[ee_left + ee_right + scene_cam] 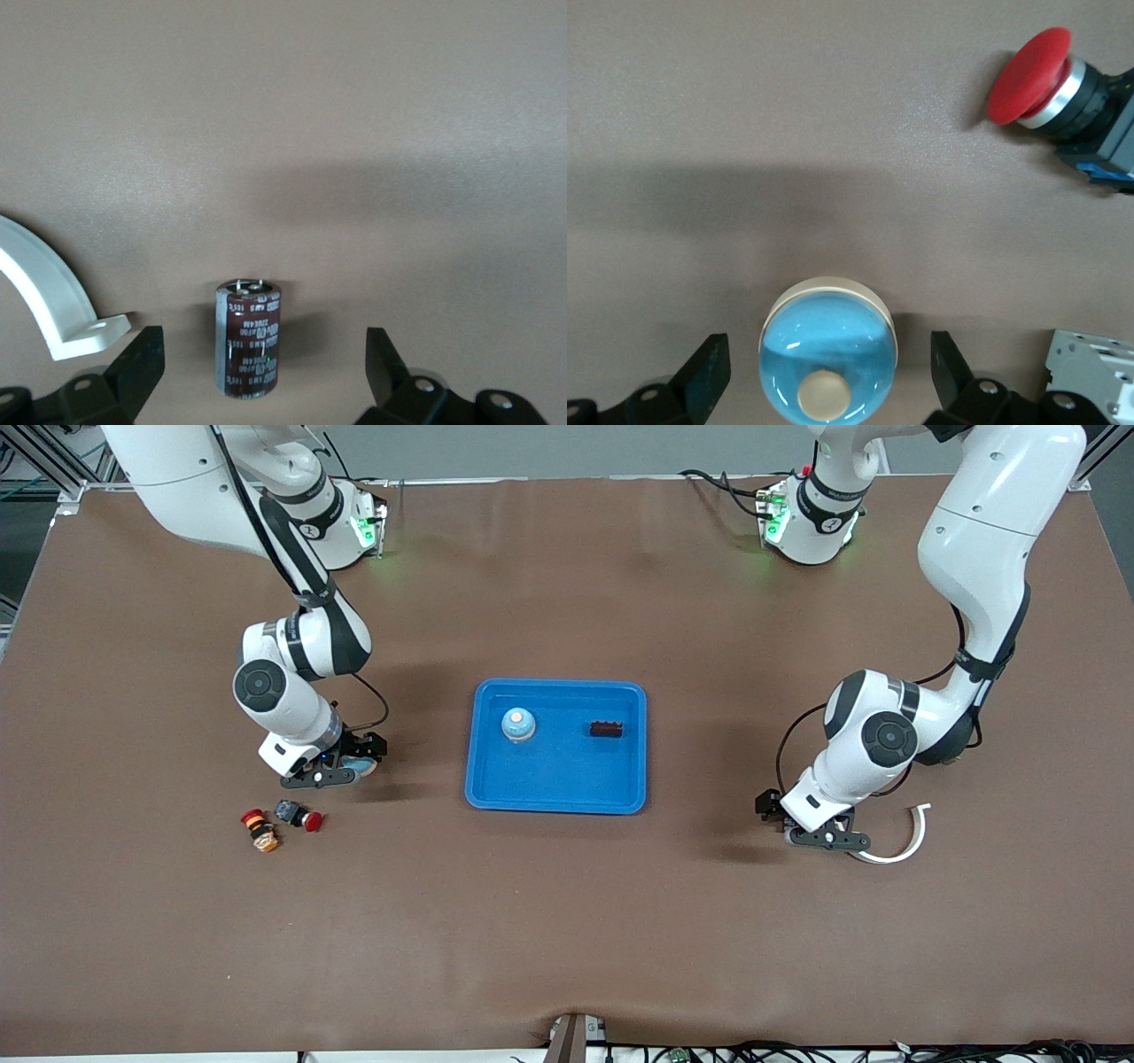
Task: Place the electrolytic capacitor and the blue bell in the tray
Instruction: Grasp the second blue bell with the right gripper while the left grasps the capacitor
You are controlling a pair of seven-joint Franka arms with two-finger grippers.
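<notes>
The electrolytic capacitor (248,339) stands between our left gripper's (257,372) spread fingers. Our right gripper's (824,372) fingers straddle the blue bell (828,359), equally wide.

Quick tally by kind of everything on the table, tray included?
Blue tray: 1
Blue bells: 2
Capacitor: 1
Small dark part in tray: 1
Red-capped push buttons: 2
White curved bracket: 1
Light grey part with holes: 1
Total: 9

- Front view: high camera, facing both arms, whole table (567,921) in frame.
- Left wrist view: close, looking down at capacitor (248,339).
- Right wrist view: close, looking down at bell (828,350).
</notes>
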